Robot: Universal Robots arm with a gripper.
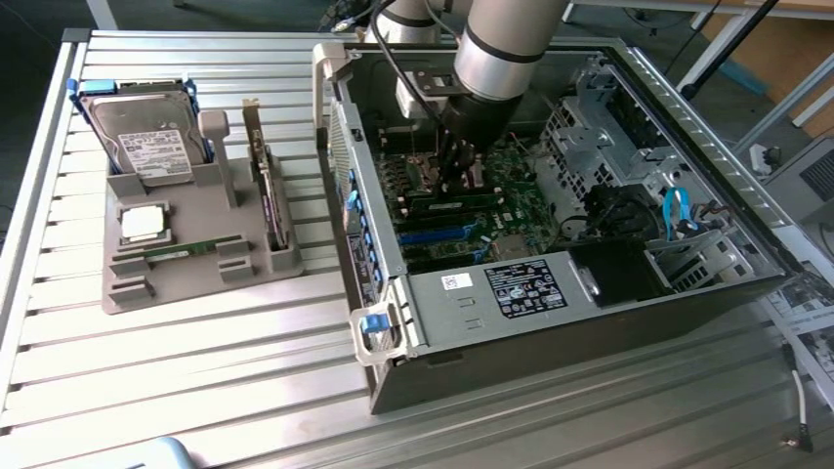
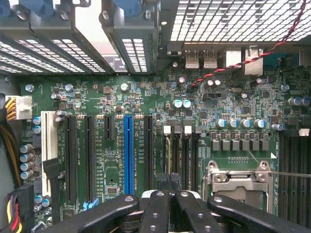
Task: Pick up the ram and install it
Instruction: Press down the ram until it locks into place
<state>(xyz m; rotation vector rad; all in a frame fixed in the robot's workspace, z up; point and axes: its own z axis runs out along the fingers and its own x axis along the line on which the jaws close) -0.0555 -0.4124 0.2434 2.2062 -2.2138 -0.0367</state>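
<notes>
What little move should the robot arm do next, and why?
Probably a gentle push straight down. The shut fingers sit right over the ram, which stands on edge on the motherboard, and I cannot tell whether it has gone fully in.

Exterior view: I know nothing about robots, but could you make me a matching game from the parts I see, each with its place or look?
Things:
1 hard drive
2 processor chip
3 expansion card
4 blue cable

Places:
A inside the open computer case
B flat silver square on the tray
C upright on edge, tray side nearest the case
D blue-framed, at the tray's far end

Pairs: 1-D, 2-B, 3-C, 4-A
</notes>
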